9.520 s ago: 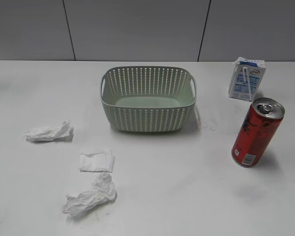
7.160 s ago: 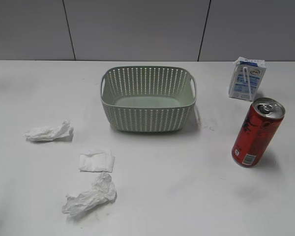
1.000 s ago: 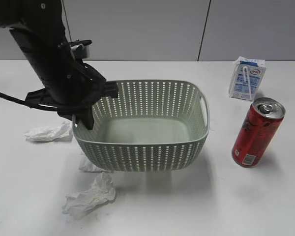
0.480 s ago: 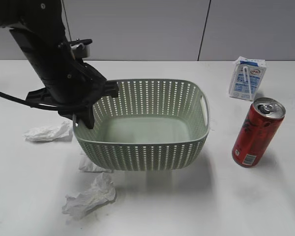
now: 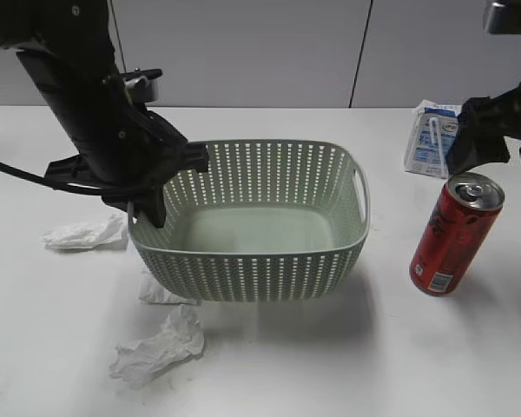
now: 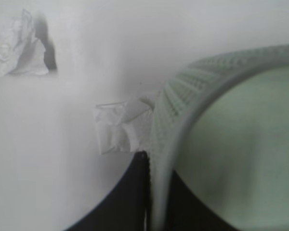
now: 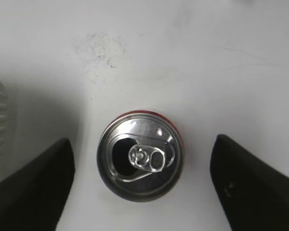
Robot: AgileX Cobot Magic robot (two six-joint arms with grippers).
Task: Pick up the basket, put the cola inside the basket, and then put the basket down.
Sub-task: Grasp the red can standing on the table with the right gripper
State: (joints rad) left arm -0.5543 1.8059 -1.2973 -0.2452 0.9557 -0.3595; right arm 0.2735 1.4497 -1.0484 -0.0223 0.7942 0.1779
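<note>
Two grippers: both mine
left gripper [image 5: 148, 204]: clamped on basket [image 5: 252, 221] rim, lifted
right gripper [image 7: 142, 180]: spread wide, straddling cola [image 7: 140, 154] from above

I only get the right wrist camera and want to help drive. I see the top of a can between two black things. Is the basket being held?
Observer: Yes, the left tool is shut on the left rim of the basket.
Operator: Anything under it?
Observer: A folded tissue lies on the table below that rim.
Operator: What colour is my can?
Observer: The cola is red, standing upright right of the basket.
Operator: Anything behind it?
Observer: A milk carton, partly hidden by the right tool.
</note>
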